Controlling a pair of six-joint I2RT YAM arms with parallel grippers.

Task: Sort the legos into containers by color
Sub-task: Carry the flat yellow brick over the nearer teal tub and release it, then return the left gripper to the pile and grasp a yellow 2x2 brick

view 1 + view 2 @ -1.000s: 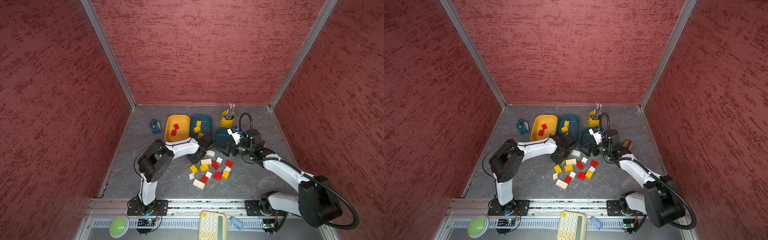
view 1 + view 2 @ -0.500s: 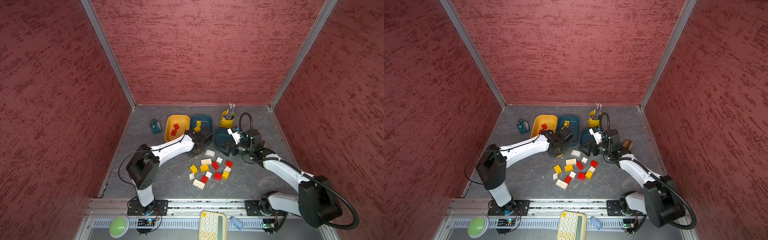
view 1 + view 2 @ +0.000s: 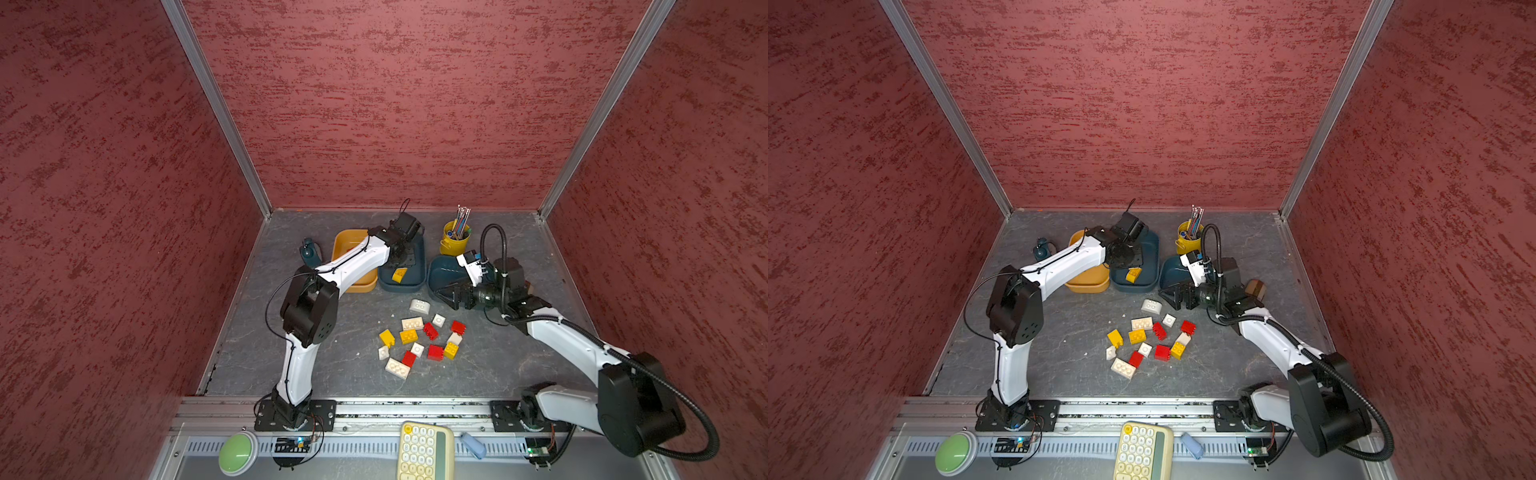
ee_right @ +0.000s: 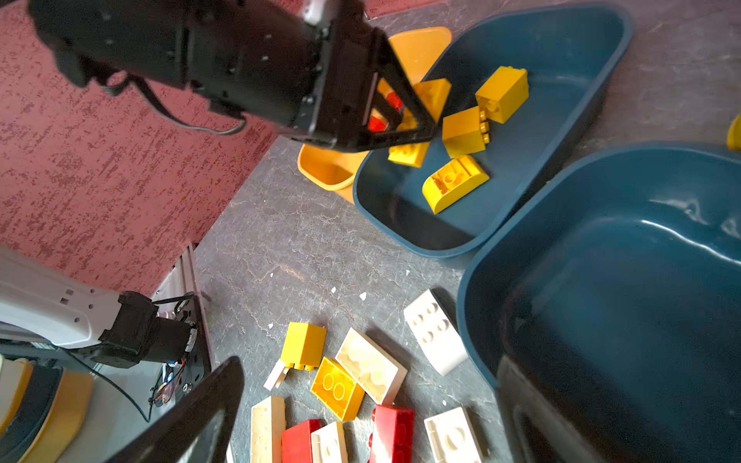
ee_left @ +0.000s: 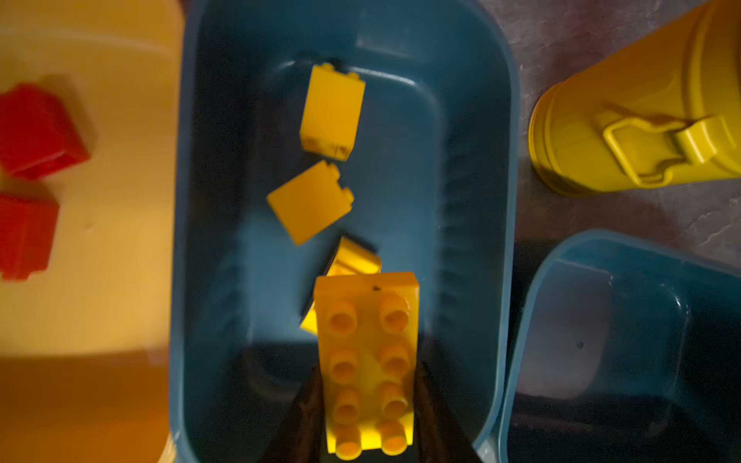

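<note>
**A:** Left wrist view: what is held by the left gripper [image 5: 369, 371]?

**B:** An oblong yellow brick [image 5: 367, 352] is clamped between its two dark fingers [image 5: 302, 421], with the studs turned toward the camera. The jaws are pressed against the brick's long sides.

**A:** What is seen beneath that hand?

**B:** The middle teal tub [image 5: 473, 180] is seen directly below it. Three more yellow bricks [image 5: 308, 200] lie on the tub floor just beyond the fingertips, and one is partly covered by the held brick. The held brick is clear of the floor.

**A:** And to either side?

**B:** The orange-yellow tub [image 5: 100, 280], with two red bricks [image 5: 38, 128] in it, is set to the hand's left. The second teal tub [image 5: 601, 320] and a yellow cup [image 5: 625, 120] are set to its right.

**A:** How is the right gripper [image 3: 442, 294] [image 3: 1170, 297] set?

**B:** In both top views it is seen low over the table [image 3: 332, 365], just beside the second teal tub. Its jaws are spread wide and nothing is held. In the right wrist view the loose legos [image 4: 337, 389] are spread on the table between its fingers. A white brick [image 4: 435, 332] lies just ahead of them, against the tub's wall.
</note>
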